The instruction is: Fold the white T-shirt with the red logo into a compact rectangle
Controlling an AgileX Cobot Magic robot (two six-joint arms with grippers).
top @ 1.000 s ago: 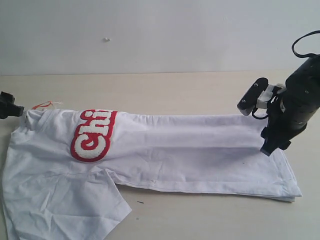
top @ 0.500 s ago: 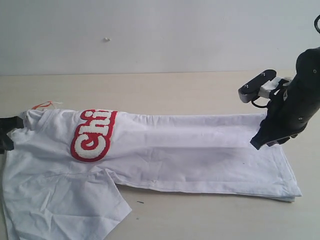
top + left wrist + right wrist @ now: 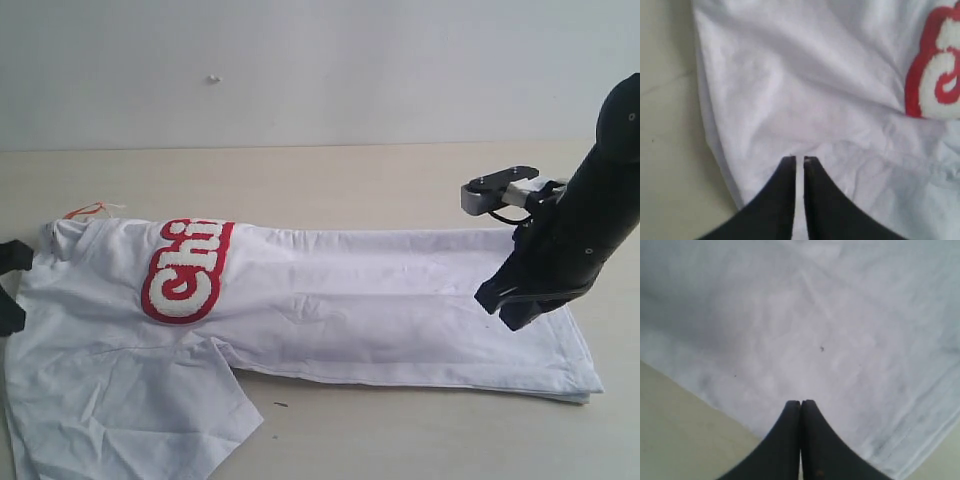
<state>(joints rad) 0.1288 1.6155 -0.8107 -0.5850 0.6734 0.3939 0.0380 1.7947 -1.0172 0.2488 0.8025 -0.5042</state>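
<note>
The white T-shirt (image 3: 380, 300) lies on the table as a long band, hem end at the right and one sleeve (image 3: 130, 420) spread at the near left. The red logo (image 3: 187, 270) shows "Chi" at the folded chest, and its edge appears in the left wrist view (image 3: 935, 85). An orange neck tag (image 3: 90, 210) sticks out at the collar. My left gripper (image 3: 799, 159) hovers over the shirt's left edge (image 3: 10, 290), fingers nearly together, holding nothing. My right gripper (image 3: 801, 402) is shut and empty just above the cloth near the hem (image 3: 508, 303).
The beige tabletop (image 3: 350, 180) runs behind the shirt up to a white wall (image 3: 320, 60). Bare table also shows in front of the hem (image 3: 420, 430). A small dark speck (image 3: 281, 405) lies on the table near the sleeve.
My right gripper has swung left and down, from beside the shirt's far right edge to over the hem end. My left gripper has dropped from the collar toward the near side.
</note>
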